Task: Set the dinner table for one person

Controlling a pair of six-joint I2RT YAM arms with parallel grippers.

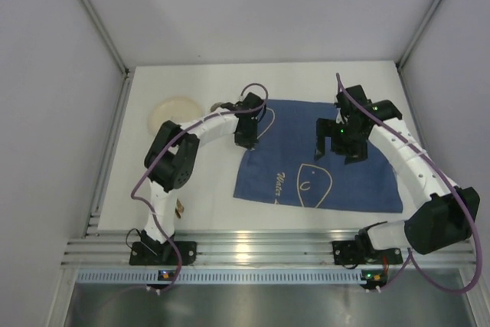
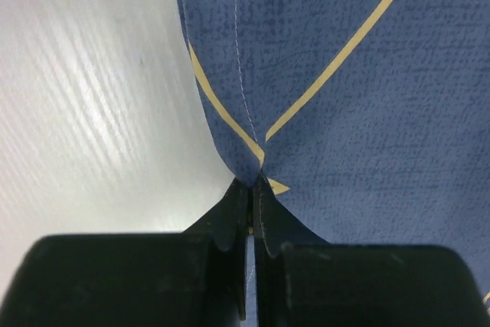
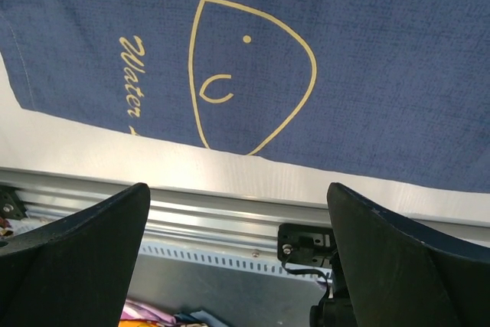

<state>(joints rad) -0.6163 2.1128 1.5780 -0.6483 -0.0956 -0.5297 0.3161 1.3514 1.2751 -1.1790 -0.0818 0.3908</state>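
Note:
The blue placemat [image 1: 321, 162] with yellow line drawings lies on the white dinner table [image 1: 191, 181], right of centre. My left gripper [image 1: 245, 139] is shut on the placemat's left edge; in the left wrist view the gripper [image 2: 251, 183] pinches a raised fold of the cloth [image 2: 367, 97] beside the bare tabletop [image 2: 92, 112]. My right gripper [image 1: 337, 151] is open and empty above the placemat's right half. In the right wrist view the gripper [image 3: 237, 227] hangs above the cloth [image 3: 367, 59], its fingers [image 3: 76, 258] wide apart.
A cream plate [image 1: 174, 112] lies at the back left. A small object [image 1: 222, 105] shows behind the left arm. A small brown item [image 1: 181, 207] lies near the left base. An aluminium rail [image 1: 245, 249] runs along the front edge, and grey walls enclose the table.

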